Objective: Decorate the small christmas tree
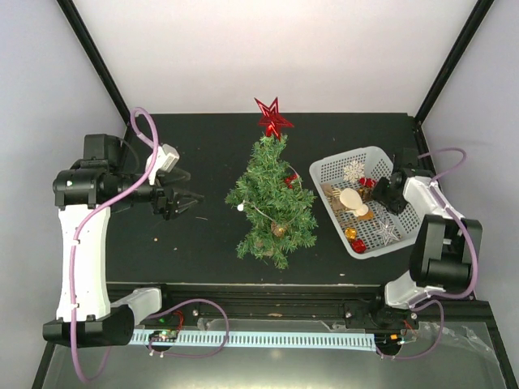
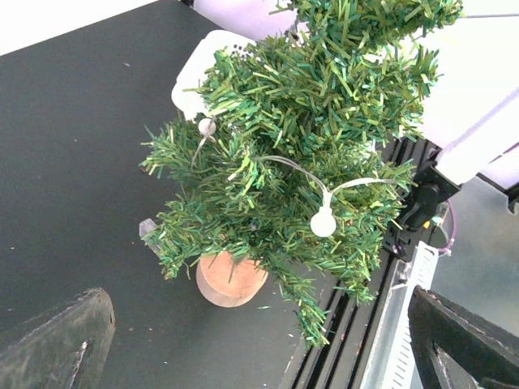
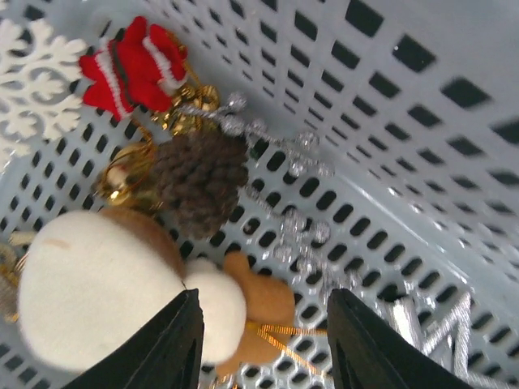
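One flat matte black table [image 1: 203, 138] carries everything. Two white-shelled arms with black joints and purple cables stand at its near edge.

The small christmas tree [image 1: 272, 207] stands upright at the table's middle, between the arms: a dark green cone with bristly plastic needles on a short round pale wood stump [image 2: 231, 278]. A thin white wire with round white bulbs [image 2: 323, 220] is draped across its branches. A red glittery five-point star [image 1: 273, 118] sits on its tip. A small red ornament [image 1: 289, 180] hangs high on its right side and a gold ball [image 1: 278, 230] hangs low.

A white plastic basket [image 1: 345, 154], rectangular with slotted mesh walls, lies to the right of the tree, not touching it.

The left gripper [image 1: 191, 203] hovers left of the tree, apart from it, with its black fingers spread and nothing between them.

The right gripper [image 3: 263, 332] is down inside the basket. Its fingers are spread, just above and to the right of a cream and tan plush figure [image 3: 97, 284]. I cannot tell whether they touch it.

Other pieces in the basket:
- A scaly brown pine cone [image 3: 203, 178] sits just beside the figure.
- A flat white snowflake [image 3: 32, 89].
- A red knit piece with white stripes [image 3: 134, 65].
- A silver glitter star [image 3: 430, 324].
- Shiny gold bells [image 3: 126, 174].
- A silver beaded sprig [image 3: 284, 154].
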Available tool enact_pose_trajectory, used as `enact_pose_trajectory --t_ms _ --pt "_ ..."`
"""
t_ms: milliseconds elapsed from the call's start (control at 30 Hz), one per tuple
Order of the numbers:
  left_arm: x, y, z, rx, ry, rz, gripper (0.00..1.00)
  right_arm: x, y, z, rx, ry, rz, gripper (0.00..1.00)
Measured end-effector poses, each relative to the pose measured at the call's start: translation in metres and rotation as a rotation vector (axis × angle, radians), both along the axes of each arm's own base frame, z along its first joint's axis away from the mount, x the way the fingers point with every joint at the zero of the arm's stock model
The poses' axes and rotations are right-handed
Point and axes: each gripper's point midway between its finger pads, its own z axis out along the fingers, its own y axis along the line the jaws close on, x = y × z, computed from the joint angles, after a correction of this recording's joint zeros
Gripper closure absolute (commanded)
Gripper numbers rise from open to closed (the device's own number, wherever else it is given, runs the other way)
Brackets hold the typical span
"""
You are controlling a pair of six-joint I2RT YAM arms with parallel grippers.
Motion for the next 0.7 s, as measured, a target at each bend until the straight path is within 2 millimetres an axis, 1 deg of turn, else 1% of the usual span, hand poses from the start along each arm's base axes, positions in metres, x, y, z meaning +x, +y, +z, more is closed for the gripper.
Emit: enact_pose_trajectory --t_ms 167,233,433,567,700 --pt "0.001 -0.003 -0.005 -0.028 0.024 -0.027 0.01 0.008 -0.009 -0.03 0.033 0.045 -0.003 0.56" --pt "0.002 -0.004 -0.004 -0.036 0.024 -0.036 0.01 0.009 -0.01 -0.037 0.036 0.057 -0.002 0.56" --pt "0.002 -0.005 -0.004 -0.044 0.022 -0.05 0.01 0.019 -0.011 -0.039 0.035 0.023 0.006 0.57" --pt "0.003 -0.006 -0.004 -0.055 0.023 -0.058 0.01 0.025 -0.012 -0.041 0.032 0.008 0.013 0.63" --pt "0.003 -0.007 -0.003 -0.059 0.018 -0.064 0.01 0.026 -0.013 -0.042 0.027 0.004 0.015 0.65"
